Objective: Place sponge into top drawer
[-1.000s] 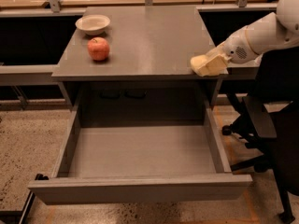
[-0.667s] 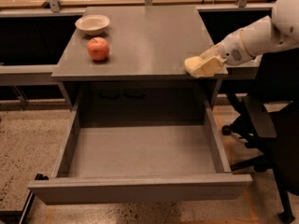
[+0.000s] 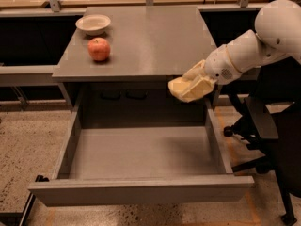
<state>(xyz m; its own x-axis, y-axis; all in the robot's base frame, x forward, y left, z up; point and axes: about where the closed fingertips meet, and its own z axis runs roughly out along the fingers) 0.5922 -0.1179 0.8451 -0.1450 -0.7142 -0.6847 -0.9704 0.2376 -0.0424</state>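
The top drawer (image 3: 141, 190) is pulled wide open below the grey cabinet top (image 3: 155, 36), and its inside shows bare. My gripper (image 3: 190, 86) hangs on the white arm coming in from the right. It is in front of the cabinet's front edge, above the back right part of the open drawer. It is shut on the pale yellow sponge (image 3: 180, 89), which it holds in the air well above the drawer floor. The gripper's pale fingers partly cover the sponge.
A red apple (image 3: 99, 49) and a white bowl (image 3: 93, 23) sit on the left of the cabinet top. A black office chair (image 3: 270, 135) stands close to the drawer's right side. Dark shelves flank the cabinet.
The gripper with the sponge has moved left and down, from over the cabinet top's right edge to in front of it, above the open drawer.
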